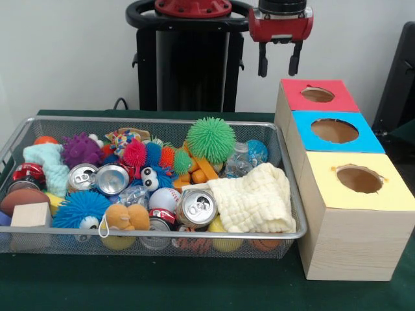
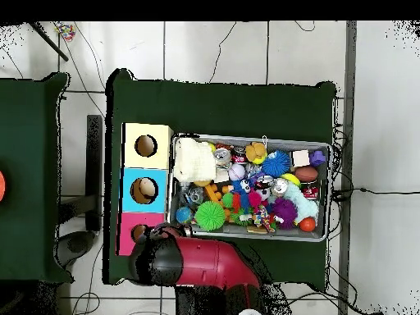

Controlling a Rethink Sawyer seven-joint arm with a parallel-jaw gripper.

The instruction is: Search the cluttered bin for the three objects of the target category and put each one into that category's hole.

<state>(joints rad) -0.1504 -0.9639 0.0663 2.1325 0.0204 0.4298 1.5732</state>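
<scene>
The wire mesh bin [image 1: 155, 119] is full of toys; it also shows in the overhead view [image 2: 246, 137]. One see-through bottle [image 1: 238, 162] lies at the bin's back right, next to the blue globe ball [image 1: 259, 150]. A second crumpled clear bottle [image 1: 134, 195] lies mid-bin among the cans. I see no third one. My gripper [image 1: 278, 72] is open and empty. It hangs high, behind and left of the red-topped hole [image 1: 318, 94], right of the bin. In the overhead view the arm's head [image 2: 156, 261] hides the gripper and part of the red box top [image 2: 128, 228].
The blue-topped hole [image 1: 334, 131] and yellow-topped hole [image 1: 359, 179] sit nearer the camera in the same wooden box row. Silver cans [image 1: 196, 207], a cream cloth [image 1: 256, 201], a green spiky ball [image 1: 211, 139] and a wooden block [image 1: 30, 215] fill the bin.
</scene>
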